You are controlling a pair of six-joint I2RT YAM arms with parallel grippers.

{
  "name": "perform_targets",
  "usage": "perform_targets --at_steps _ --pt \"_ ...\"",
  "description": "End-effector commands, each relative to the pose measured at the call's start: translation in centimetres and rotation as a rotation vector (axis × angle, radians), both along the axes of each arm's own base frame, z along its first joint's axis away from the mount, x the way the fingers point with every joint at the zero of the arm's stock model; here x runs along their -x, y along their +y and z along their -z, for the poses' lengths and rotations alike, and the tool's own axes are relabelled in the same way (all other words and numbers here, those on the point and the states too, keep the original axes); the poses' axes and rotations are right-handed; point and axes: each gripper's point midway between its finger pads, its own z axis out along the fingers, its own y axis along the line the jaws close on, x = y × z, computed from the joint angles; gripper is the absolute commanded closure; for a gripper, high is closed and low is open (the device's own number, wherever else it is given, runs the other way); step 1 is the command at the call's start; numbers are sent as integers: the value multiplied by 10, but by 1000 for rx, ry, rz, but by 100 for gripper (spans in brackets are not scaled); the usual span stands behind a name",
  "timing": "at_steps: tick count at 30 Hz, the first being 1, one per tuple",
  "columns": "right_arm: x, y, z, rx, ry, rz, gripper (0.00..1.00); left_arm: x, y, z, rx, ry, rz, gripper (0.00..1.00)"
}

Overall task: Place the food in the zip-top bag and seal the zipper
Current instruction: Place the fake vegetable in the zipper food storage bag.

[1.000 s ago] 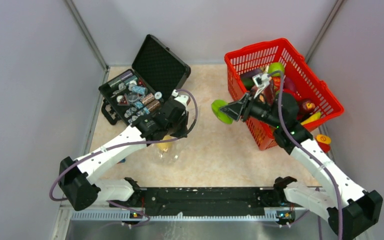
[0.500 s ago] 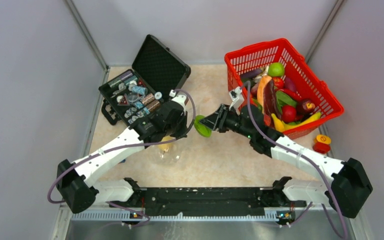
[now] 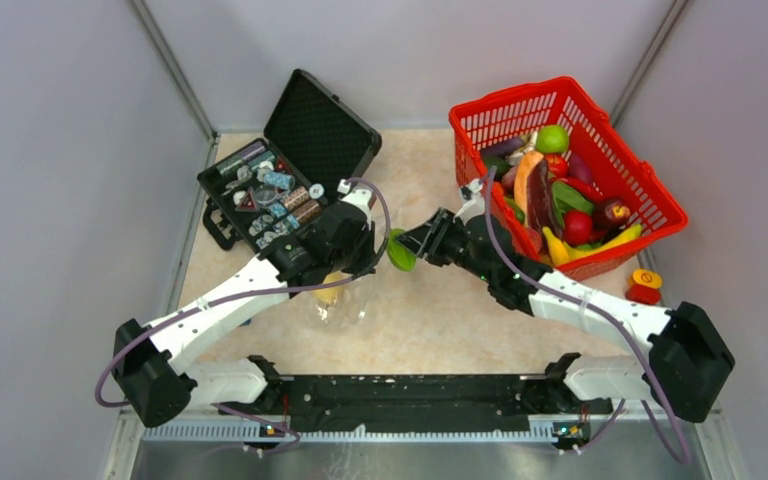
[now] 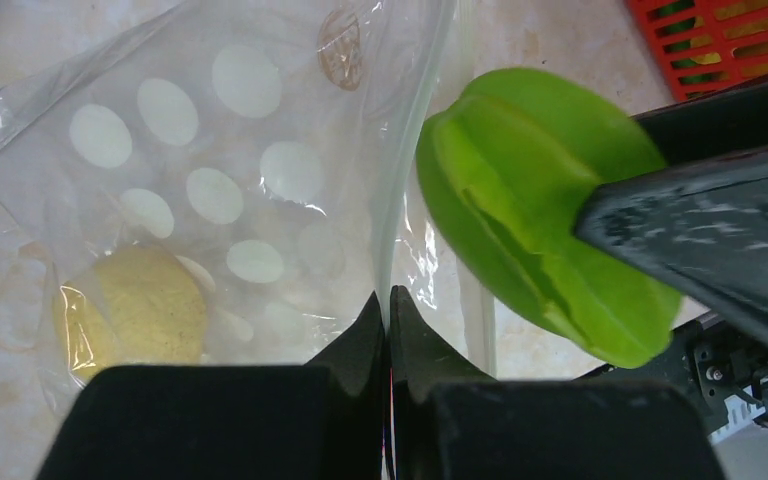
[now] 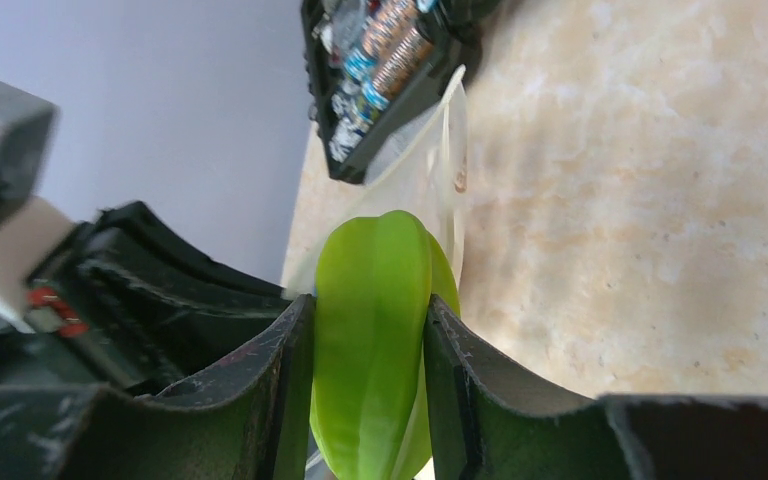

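My left gripper (image 4: 387, 305) is shut on the whitish zipper edge (image 4: 400, 190) of the clear zip-top bag (image 4: 210, 190) and holds its mouth up; the bag (image 3: 335, 305) hangs below it. A yellow round food piece (image 4: 135, 305) lies inside the bag. My right gripper (image 5: 365, 330) is shut on a ridged green toy fruit (image 5: 372, 330), held right beside the bag's mouth (image 3: 400, 250). The green fruit fills the right of the left wrist view (image 4: 530, 210).
A red mesh basket (image 3: 650, 195) at the back right holds several toy fruits and vegetables. An open black case (image 3: 290, 170) with small metal parts stands at the back left. A red and yellow toy (image 3: 645, 285) lies right of the basket.
My right gripper has carried the green fruit leftward from beside the basket to the bag's mouth. My left gripper has stayed holding the bag.
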Motion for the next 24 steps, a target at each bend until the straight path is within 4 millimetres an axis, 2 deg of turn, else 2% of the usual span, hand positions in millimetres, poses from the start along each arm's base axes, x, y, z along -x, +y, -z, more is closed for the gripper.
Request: perform_targets --at_steps 1,4,9,13,15,18,21,24 --pt "0 13 -8 20 -13 -5 100 -9 -5 -13 44 -47 -20 100" --pt "1 13 0 65 -12 1 100 -9 -6 -12 44 -43 -23 100" --pt "1 12 3 160 -36 14 100 -9 -5 -9 36 -37 -23 100" --pt "4 18 -18 69 -77 -4 100 -10 -6 -5 23 -25 -24 100" --pt "3 19 -18 53 -75 -1 100 -9 -8 -5 28 -17 -16 100" --pt "0 24 -5 87 -56 -4 100 -8 -11 -6 33 -18 -13 100" --pt "-4 21 15 220 -56 26 100 -7 -11 -9 32 -22 -11 100" --pt "-3 24 22 302 -87 14 100 -7 -9 -11 34 -29 -13 100"
